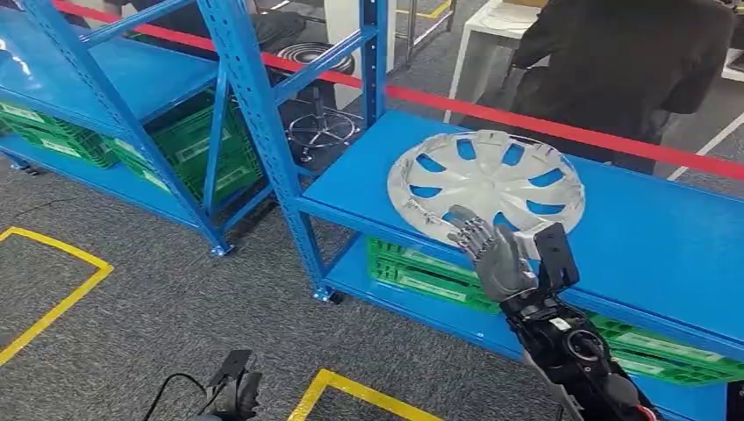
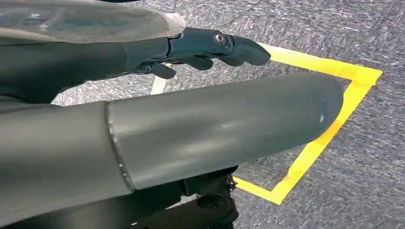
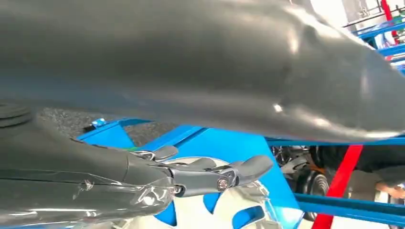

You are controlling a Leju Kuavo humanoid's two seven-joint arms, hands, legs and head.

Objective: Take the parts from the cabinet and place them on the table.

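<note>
On shelf (image 1: 667, 228), hubcap (image 1: 487, 180) flat, robot hand (image 1: 493, 254) perhaps touching

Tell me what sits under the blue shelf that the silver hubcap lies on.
Under the blue shelf holding the hubcap, green crates rest on a lower blue shelf. The shelf above and the right hand cover parts of them, so their contents cannot be seen.

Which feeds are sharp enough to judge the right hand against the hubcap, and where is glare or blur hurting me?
Head view: sharp and evenly lit, right hand at the near rim of the hubcap. Right wrist view: the blurred thumb covers the upper half, with soft glare; the hubcap is washed out. Left wrist view: left hand clear over the floor, thumb blurred.
</note>
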